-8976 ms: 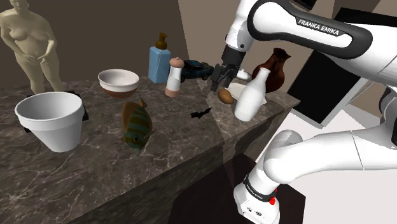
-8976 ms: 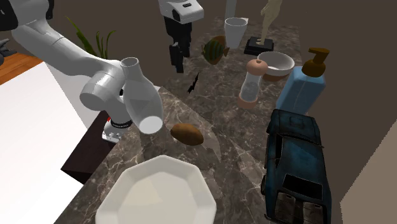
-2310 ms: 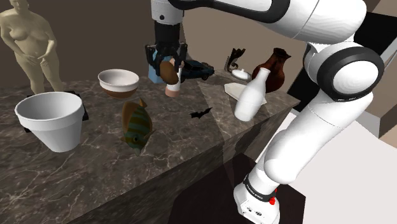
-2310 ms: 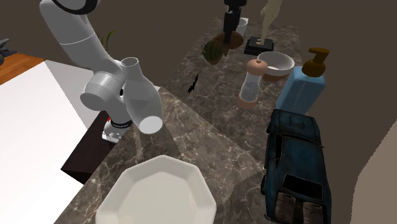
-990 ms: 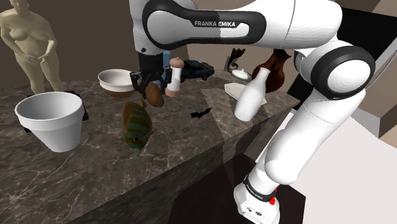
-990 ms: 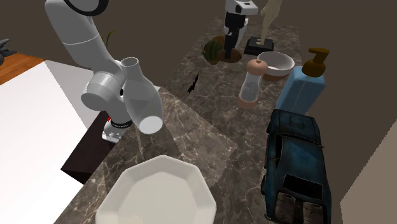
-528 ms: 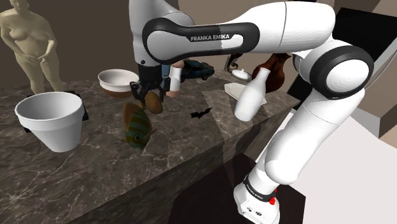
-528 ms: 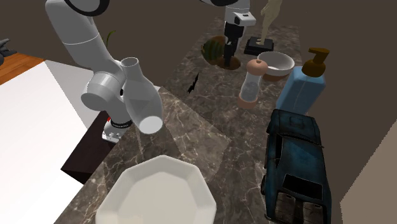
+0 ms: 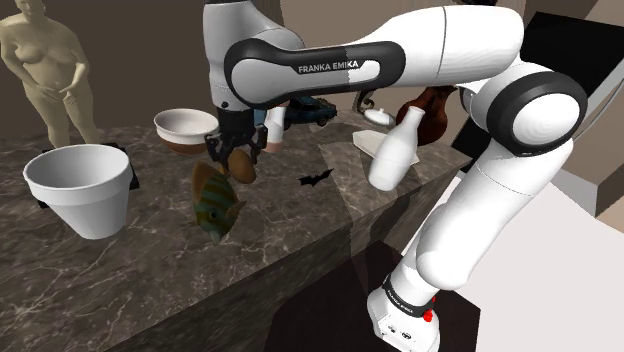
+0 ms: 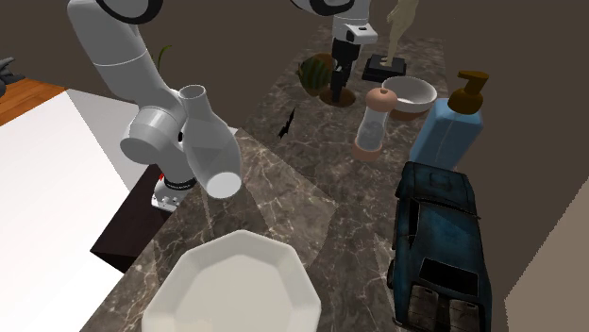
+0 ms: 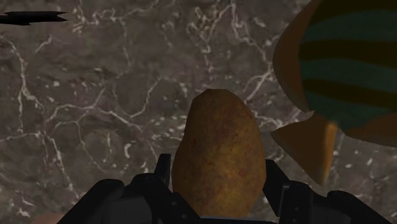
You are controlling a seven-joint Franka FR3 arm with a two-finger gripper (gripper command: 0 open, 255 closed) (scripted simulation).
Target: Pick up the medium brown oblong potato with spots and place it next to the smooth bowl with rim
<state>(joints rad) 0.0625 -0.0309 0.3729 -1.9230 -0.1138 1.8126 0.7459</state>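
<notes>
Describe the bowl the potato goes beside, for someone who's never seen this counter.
On the dark marbled counter, look along the far edge in the shoulder view, between the beige figurine and the blue soap dispenser with brown pump. There sits a low, wide white bowl. Unlike the taller, plain white tapered pot nearby, it has a brown underside.

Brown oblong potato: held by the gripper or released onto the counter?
Held: in the wrist view the black fingers clasp the brown oblong potato on both sides.
</notes>
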